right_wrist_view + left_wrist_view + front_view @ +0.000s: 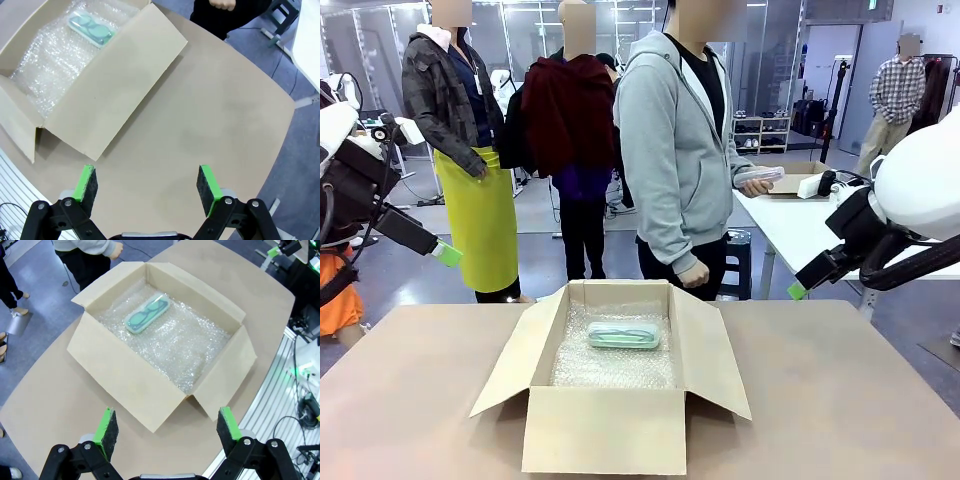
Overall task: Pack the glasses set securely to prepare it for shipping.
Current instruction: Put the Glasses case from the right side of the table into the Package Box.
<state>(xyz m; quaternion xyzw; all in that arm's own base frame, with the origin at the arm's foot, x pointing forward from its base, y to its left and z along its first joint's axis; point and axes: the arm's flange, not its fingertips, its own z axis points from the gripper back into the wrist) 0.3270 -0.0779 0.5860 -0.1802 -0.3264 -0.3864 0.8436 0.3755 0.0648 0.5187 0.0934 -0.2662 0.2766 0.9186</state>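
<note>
Box (605, 432) sat open up close, mint case (623, 334) lying on bubble wrap (610, 372) inside. Left gripper (166, 416) and right gripper (147, 174) hung spread wide, holding nothing. Anything added should go in softly, flat beside it.

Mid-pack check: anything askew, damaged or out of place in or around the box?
Nothing stands out. The mint-green case lies flat on the bubble wrap, nearer the far wall of the cardboard box, whose flaps are open and untorn. The left end effector and right end effector hang open above the table.
</note>
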